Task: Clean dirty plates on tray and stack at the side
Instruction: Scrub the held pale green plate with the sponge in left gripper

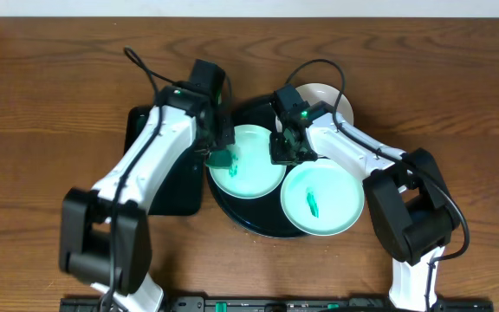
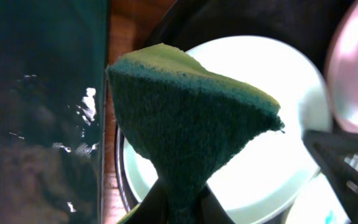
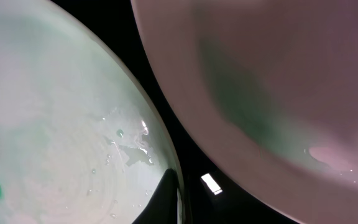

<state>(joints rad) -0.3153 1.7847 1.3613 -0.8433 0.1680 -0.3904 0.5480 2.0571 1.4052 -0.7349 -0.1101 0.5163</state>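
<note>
Left gripper (image 1: 220, 152): clamped on a dark green sponge (image 2: 185, 118), held above a pale mint round plate (image 1: 254, 173).
Right gripper (image 1: 286, 149): positioned at that plate's rim; closed.

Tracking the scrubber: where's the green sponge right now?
Overhead, the green sponge is pinched in the left end effector, at the left plate's left rim.
</note>
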